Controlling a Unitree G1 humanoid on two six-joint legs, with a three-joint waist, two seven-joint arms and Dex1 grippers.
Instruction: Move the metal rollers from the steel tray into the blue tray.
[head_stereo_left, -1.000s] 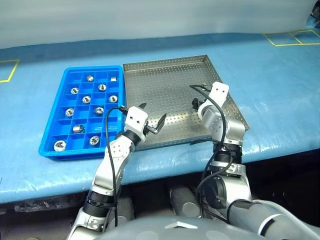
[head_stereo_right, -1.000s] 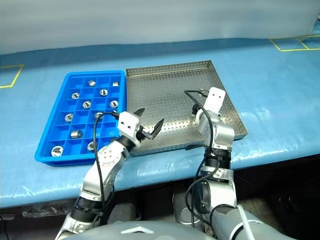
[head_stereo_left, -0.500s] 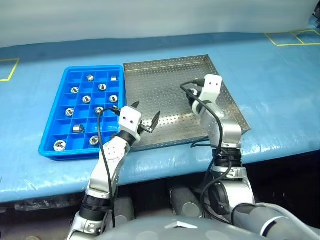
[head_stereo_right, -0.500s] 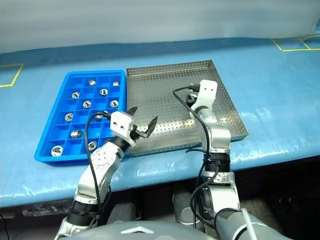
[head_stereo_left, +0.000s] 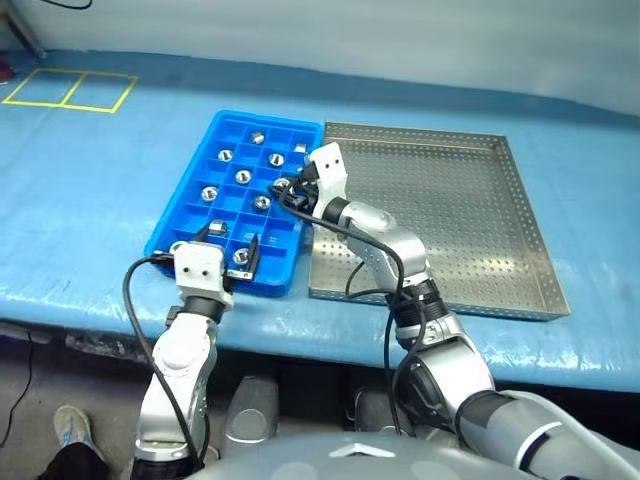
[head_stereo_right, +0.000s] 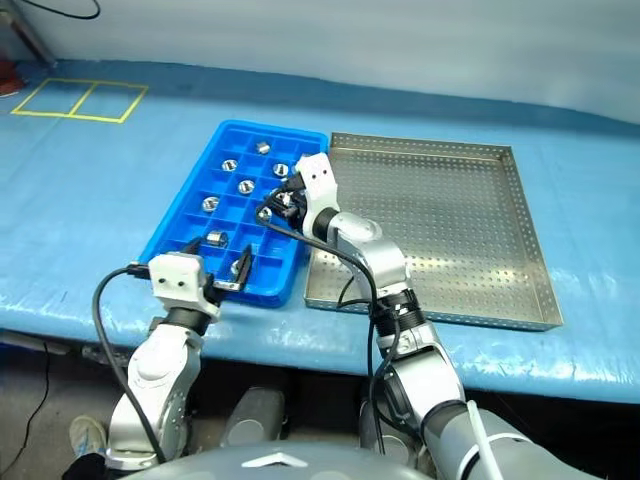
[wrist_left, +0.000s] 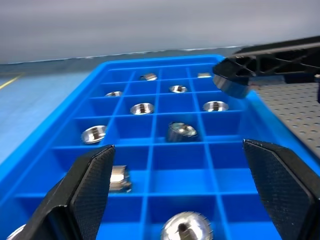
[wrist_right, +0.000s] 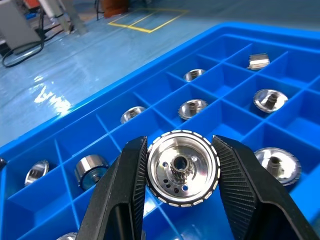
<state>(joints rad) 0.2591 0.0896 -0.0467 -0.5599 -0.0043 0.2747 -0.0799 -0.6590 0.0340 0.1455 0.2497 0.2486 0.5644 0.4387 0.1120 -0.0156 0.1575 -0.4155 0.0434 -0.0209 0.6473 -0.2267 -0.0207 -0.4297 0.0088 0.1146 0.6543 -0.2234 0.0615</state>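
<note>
The blue tray (head_stereo_left: 290, 262) lies left of the steel tray (head_stereo_left: 520, 190), whose perforated floor is bare. Several metal rollers (head_stereo_left: 243, 177) sit one to a compartment in the blue tray. My right gripper (head_stereo_left: 287, 190) hovers over the blue tray's right-hand columns. In the right wrist view it (wrist_right: 182, 172) is shut on a shiny roller (wrist_right: 182, 167) above the compartments. My left gripper (head_stereo_left: 218, 248) hangs at the blue tray's near edge, open and holding nothing. The left wrist view shows its fingers (wrist_left: 85, 185) spread wide over the near compartments.
Both trays rest on a table under a blue cover (head_stereo_left: 90, 200). Yellow tape squares (head_stereo_left: 70, 88) mark its far left corner. The table's front edge (head_stereo_left: 300, 335) runs just below the trays. A shoe (head_stereo_left: 68, 425) shows on the floor at lower left.
The camera has swung left. My right gripper has moved from over the steel tray to over the blue tray. My left gripper has drawn left and back to the blue tray's near edge, still open.
</note>
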